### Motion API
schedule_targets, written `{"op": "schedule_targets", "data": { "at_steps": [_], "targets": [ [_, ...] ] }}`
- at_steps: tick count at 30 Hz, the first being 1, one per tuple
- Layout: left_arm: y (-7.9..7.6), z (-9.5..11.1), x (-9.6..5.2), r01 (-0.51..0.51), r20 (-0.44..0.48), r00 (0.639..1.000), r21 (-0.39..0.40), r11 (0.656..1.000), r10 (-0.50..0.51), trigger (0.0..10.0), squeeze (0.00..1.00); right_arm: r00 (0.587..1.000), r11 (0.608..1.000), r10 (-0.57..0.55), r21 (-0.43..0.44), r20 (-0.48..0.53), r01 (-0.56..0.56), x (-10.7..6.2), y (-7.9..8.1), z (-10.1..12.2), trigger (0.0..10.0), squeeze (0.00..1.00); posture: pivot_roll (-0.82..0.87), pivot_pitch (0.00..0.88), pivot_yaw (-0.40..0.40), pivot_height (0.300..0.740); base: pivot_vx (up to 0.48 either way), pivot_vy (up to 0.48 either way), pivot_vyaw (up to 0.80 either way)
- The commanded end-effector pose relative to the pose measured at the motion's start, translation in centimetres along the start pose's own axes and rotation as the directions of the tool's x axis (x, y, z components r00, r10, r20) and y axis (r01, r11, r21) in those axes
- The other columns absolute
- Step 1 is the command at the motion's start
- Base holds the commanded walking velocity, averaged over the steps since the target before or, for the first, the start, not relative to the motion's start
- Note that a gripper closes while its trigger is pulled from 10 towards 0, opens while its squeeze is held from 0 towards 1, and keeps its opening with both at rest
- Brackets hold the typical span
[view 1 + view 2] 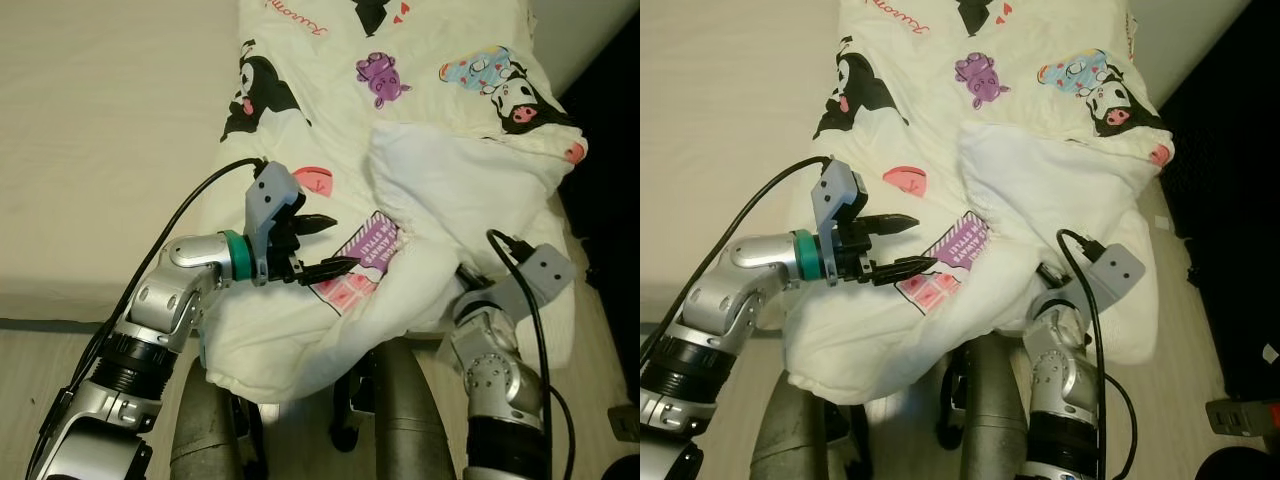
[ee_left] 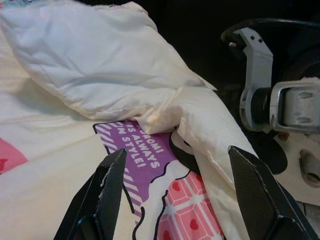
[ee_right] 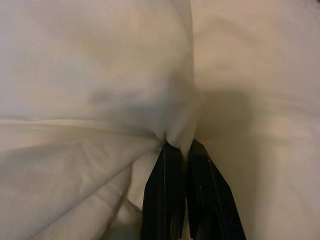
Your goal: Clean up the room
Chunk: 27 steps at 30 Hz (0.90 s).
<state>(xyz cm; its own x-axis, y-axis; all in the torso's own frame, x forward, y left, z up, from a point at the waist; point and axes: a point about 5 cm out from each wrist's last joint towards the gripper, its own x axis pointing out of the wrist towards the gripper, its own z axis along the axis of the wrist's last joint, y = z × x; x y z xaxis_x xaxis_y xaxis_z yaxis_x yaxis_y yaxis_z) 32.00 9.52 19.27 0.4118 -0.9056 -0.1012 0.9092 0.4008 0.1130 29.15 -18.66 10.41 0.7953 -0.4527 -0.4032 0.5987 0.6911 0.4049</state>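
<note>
At the bed's (image 1: 90,150) near edge, the right gripper (image 3: 186,150) pinched the soft, light blanket (image 1: 440,180); the left gripper (image 1: 322,245) hovered, fingers spread, above its hem.

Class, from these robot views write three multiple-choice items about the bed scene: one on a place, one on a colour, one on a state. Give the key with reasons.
1. Where is the left gripper?
A. Above the cartoon-print blanket, near its purple patch
B. On the floor
C. Against the wall

2. What colour is the band on the left wrist?
A. Red
B. Green
C. Yellow

3. What is the right gripper doing?
A. Hanging open
B. Holding a cup
C. Shut on a fold of blanket

Key: 1 A, its fingers point at the purple patch; 2 B, a green ring sits behind the grey mount; 3 C, the right wrist view shows cloth pinched between closed fingers.
</note>
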Motion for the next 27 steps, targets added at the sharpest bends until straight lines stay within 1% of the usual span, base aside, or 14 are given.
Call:
{"op": "schedule_targets", "data": {
  "at_steps": [1,2,7,9,11,12,14,15,16,18,20,21,24,27],
  "targets": [
    [-0.3,-0.8,0.2,0.016,-0.028,0.999,-0.009,1.0,-0.017,10.0,0.0,0.987,0.996,-0.087,-0.009,-0.135,0.087,-1.5,-1.9,-3.8,10.0,0.0,-0.08,0.277,-0.053,0.61,0.0,0.0,0.0],
    [-0.3,-0.9,0.2,0.017,-0.029,0.999,-0.009,1.0,-0.017,10.0,0.0,0.985,0.993,-0.119,-0.029,-0.122,0.116,-1.4,-2.4,-3.6,10.0,1.0,-0.08,0.277,-0.053,0.61,0.0,0.0,0.0],
    [-0.3,-1.0,0.3,0.018,-0.033,0.999,-0.009,1.0,-0.018,10.0,0.0,0.977,0.98,-0.195,-0.049,-0.083,0.191,-1.3,-3.6,-2.4,10.0,1.0,-0.08,0.278,-0.053,0.61,0.0,0.0,0.0],
    [-0.3,-1.1,0.4,0.02,-0.035,0.999,-0.009,1.0,-0.021,10.0,0.0,0.987,0.977,-0.152,-0.14,0.058,0.159,-1.0,-3.4,0.3,10.0,1.0,-0.08,0.278,-0.054,0.61,0.0,0.0,0.0],
    [-0.3,-1.1,0.5,0.022,-0.035,0.999,-0.008,1.0,-0.022,10.0,0.0,0.985,0.969,-0.101,-0.213,0.138,0.129,-1.0,-2.9,1.7,10.0,1.0,-0.09,0.279,-0.057,0.61,0.0,0.0,0.0],
    [-0.3,-1.2,0.5,0.022,-0.035,0.999,-0.008,1.0,-0.023,10.0,0.0,0.978,0.961,-0.056,-0.255,0.199,0.107,-1.2,-2.3,2.7,10.0,0.0,-0.09,0.28,-0.058,0.61,0.0,0.0,0.0],
    [-0.3,-1.2,0.5,0.023,-0.035,0.999,-0.009,1.0,-0.023,10.0,0.0,0.94,0.933,0.059,-0.353,0.335,0.068,-1.9,-0.9,4.9,10.0,0.0,-0.09,0.281,-0.062,0.61,0.0,0.0,0.0],
    [-0.3,-1.2,0.5,0.023,-0.035,0.999,-0.009,1.0,-0.023,10.0,0.0,0.94,0.933,0.059,-0.353,0.335,0.068,-1.9,-0.9,4.9,10.0,0.0,-0.09,0.281,-0.062,0.61,0.0,0.0,0.0],
    [-0.3,-1.2,0.6,0.023,-0.035,0.999,-0.01,1.0,-0.023,10.0,0.0,0.92,0.919,0.1,-0.389,0.379,0.06,-2.2,-0.3,5.6,10.0,0.0,-0.09,0.281,-0.063,0.61,0.0,0.0,0.0],
    [-0.3,-1.2,0.6,0.023,-0.035,0.999,-0.01,1.0,-0.023,10.0,0.0,0.92,0.919,0.1,-0.389,0.379,0.06,-2.2,-0.3,5.6,10.0,0.0,-0.09,0.281,-0.063,0.61,0.0,0.0,0.0],
    [-0.3,-1.2,0.6,0.023,-0.035,0.999,-0.009,1.0,-0.023,10.0,0.0,0.83,0.869,0.253,-0.494,0.497,0.031,-3.3,1.7,7.5,10.0,0.0,-0.09,0.279,-0.065,0.61,0.0,0.0,0.0],
    [-0.3,-1.2,0.6,0.023,-0.035,0.999,-0.009,1.0,-0.023,10.0,0.0,0.83,0.869,0.253,-0.494,0.497,0.031,-3.3,1.7,7.5,10.0,0.0,-0.09,0.279,-0.065,0.61,0.0,0.0,0.0],
    [-0.2,-1.3,0.6,0.021,-0.037,0.999,-0.007,1.0,-0.022,10.0,0.0,0.682,0.814,0.415,-0.58,0.603,0.017,-5.0,4.3,9.5,10.0,0.0,-0.08,0.276,-0.061,0.61,0.0,0.0,0.0],
    [-0.2,-1.3,0.6,0.021,-0.038,0.999,-0.005,1.0,-0.022,10.0,0.0,0.653,0.808,0.438,-0.59,0.618,0.016,-5.3,4.8,9.8,10.0,0.0,-0.08,0.276,-0.061,0.61,0.0,0.0,0.0]
  ]
}}
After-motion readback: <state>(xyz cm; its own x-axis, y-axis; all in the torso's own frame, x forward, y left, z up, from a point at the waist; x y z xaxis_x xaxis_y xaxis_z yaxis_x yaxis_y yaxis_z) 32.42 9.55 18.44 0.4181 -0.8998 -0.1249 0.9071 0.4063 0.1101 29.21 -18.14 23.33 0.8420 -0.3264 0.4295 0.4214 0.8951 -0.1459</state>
